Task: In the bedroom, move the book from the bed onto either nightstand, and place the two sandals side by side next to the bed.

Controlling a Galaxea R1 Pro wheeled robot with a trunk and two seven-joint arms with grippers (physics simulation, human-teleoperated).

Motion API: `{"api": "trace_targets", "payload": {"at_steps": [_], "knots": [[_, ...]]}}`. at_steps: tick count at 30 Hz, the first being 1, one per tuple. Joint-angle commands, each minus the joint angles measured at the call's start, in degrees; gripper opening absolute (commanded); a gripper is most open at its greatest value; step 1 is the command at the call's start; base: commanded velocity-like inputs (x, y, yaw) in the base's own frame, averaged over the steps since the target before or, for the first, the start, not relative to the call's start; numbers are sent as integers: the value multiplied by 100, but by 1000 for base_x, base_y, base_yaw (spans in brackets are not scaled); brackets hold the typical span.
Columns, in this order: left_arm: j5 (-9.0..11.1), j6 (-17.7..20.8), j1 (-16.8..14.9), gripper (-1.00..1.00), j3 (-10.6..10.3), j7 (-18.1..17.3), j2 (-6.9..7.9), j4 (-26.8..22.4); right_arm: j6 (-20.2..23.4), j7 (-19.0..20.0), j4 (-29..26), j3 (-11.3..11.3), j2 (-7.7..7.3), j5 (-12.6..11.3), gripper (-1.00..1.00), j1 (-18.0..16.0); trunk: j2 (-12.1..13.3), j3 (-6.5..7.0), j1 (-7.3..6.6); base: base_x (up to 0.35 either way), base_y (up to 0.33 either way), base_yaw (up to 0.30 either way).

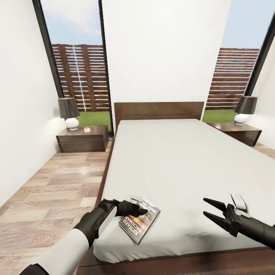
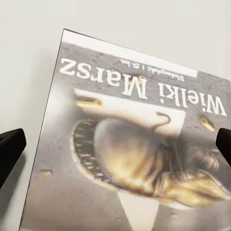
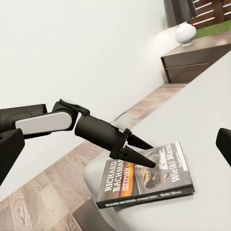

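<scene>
White-walled bedroom, pale grey mattress of the dark wood bed (image 1: 172, 160) mid-frame; thin grey-covered paperback book (image 1: 139, 219) lies near its lower-left corner. Left gripper (image 1: 144, 210) spread open over the book, gripping nothing; right gripper (image 1: 208, 209) open, empty, lower right

The head view looks forward and down from the foot of the bed (image 1: 183, 168), taking in both nightstands at mid-left and mid-right of the frame. The left wrist view sits very close above the book (image 2: 130, 144) (its title reads upside down). The right wrist view looks across the mattress, sharing that book (image 3: 149, 175) at lower centre.
</scene>
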Motion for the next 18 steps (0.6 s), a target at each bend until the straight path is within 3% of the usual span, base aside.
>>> {"api": "trace_targets", "payload": {"at_steps": [1,18], "knots": [[25,81,0,100,-14,20,1,47,60,15,0,-2,-1,-13,100,-3,-2,-7,0,-4,0,0],[25,80,0,100,-14,20,-3,46,60,15,0,-2,-1,-13,100,-3,-2,-7,0,0,0,0]]}}
